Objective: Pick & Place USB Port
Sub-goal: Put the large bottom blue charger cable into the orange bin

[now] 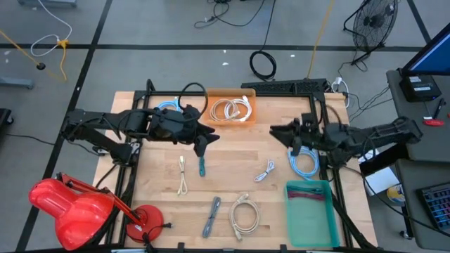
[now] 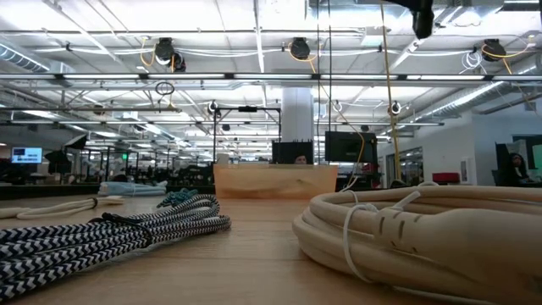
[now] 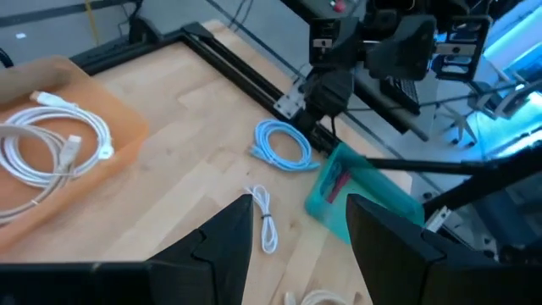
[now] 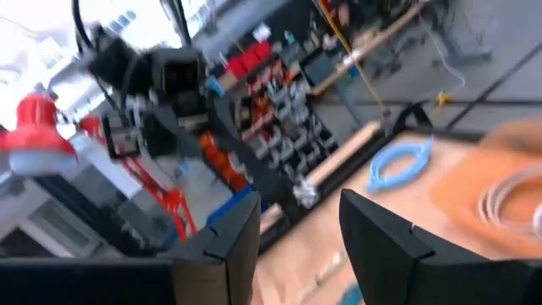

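The left arm reaches in from the left edge of the high view, across the upper-left part of the frame. Its elbow is folded near the left margin and its forearm runs level toward the centre. The left gripper [image 1: 204,138] hangs just left of centre, tilted downward, its two dark fingers [image 3: 222,246] spread apart with nothing between them.

The right arm enters from the right edge at mid-height, stretched leftward. The right gripper [image 1: 276,130] sits right of centre, its fingers [image 4: 379,233] parted and empty.

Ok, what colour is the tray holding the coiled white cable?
Orange. The tray shows best in the high view, at the table's far edge.
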Robot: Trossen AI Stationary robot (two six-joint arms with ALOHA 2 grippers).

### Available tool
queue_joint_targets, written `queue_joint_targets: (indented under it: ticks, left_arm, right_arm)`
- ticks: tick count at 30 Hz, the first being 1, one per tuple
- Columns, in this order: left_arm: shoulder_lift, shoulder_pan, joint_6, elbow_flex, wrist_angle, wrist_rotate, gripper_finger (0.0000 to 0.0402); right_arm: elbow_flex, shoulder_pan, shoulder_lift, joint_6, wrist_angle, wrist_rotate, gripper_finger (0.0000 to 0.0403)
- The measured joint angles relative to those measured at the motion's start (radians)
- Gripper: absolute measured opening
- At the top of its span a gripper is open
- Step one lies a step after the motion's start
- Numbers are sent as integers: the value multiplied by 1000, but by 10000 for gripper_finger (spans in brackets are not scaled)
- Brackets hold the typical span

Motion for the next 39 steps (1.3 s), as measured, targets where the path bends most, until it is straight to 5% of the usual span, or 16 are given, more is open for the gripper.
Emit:
queue_joint_targets:
  ticks: [11, 21, 31, 39]
  left_arm:
    - [0, 95, -105, 0, -4, 56, 191]
    - [11, 164, -164, 0, -6, 7, 191]
    - [25, 225, -146, 0, -10, -7, 191]
    - [37, 244, -116, 0, -13, 0, 191]
  right_arm:
    - [0, -353, 35, 34, 28, -439, 155]
    - [0, -615, 175, 84, 69, -871, 155]
    - [0, -701, 303, 38, 62, -1090, 155]
    - [0, -709, 325, -22, 57, -1160, 155]
